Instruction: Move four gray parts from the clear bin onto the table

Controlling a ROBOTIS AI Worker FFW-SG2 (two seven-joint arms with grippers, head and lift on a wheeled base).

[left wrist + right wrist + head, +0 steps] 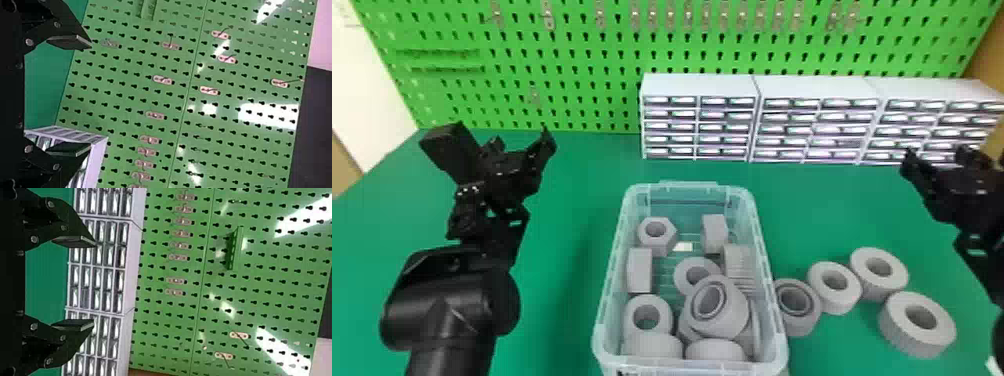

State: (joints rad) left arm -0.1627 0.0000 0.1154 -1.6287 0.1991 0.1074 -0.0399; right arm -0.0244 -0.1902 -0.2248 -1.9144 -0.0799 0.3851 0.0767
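Clearly, four gray rings (877, 290) are seen on the green table (557, 330) at lower right of the frame, laid flat with their holes facing up and bore axes upright. More gray parts are held in the clear bin (689, 186) at lower center, its long axis run up and down the frame. Inside it, a hex nut (663, 244) at upper left is turned hole-up, while a narrow gray block (639, 272) by the left wall is aligned lengthwise with the bin. The fingers of the left gripper (499, 136), at upper left, and of the right gripper (964, 156), at the right edge, are spread with nothing gripped.
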